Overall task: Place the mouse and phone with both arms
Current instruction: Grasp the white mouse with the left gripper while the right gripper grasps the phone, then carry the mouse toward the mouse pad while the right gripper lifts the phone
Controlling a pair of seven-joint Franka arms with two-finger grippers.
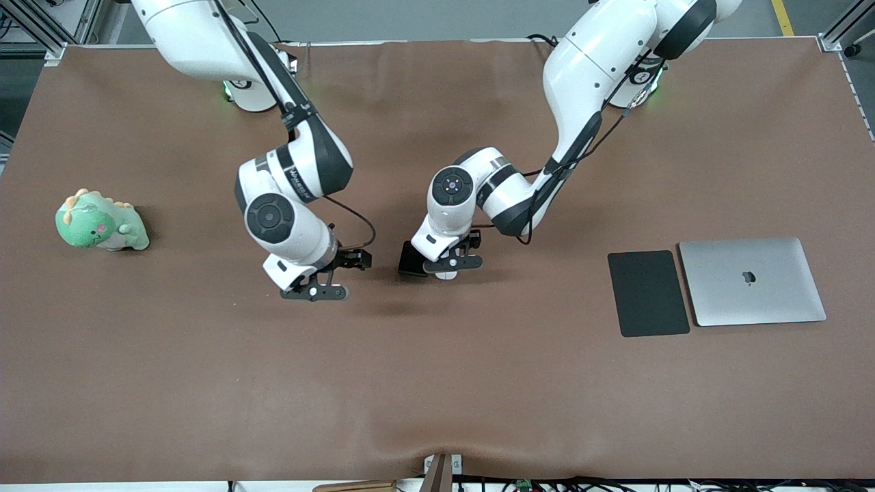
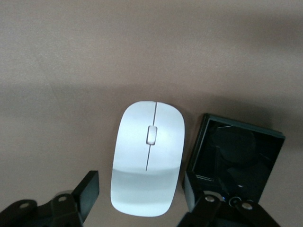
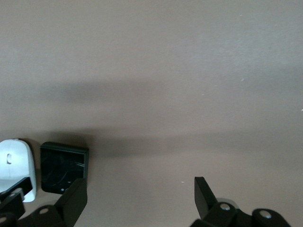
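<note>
Left gripper low over white mouse, fingers spread, straddling it, not gripping. Mouse flat on brown table mid-table; black phone just beside it, toward right arm's end. Right gripper spread, empty, over bare table near phone.

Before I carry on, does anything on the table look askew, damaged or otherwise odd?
Nothing stands out. The mouse and phone lie flat, side by side, and look intact. The open left gripper straddles the mouse; the open right gripper is over bare cloth beside them. The mouse pad and laptop sit squarely together.
</note>
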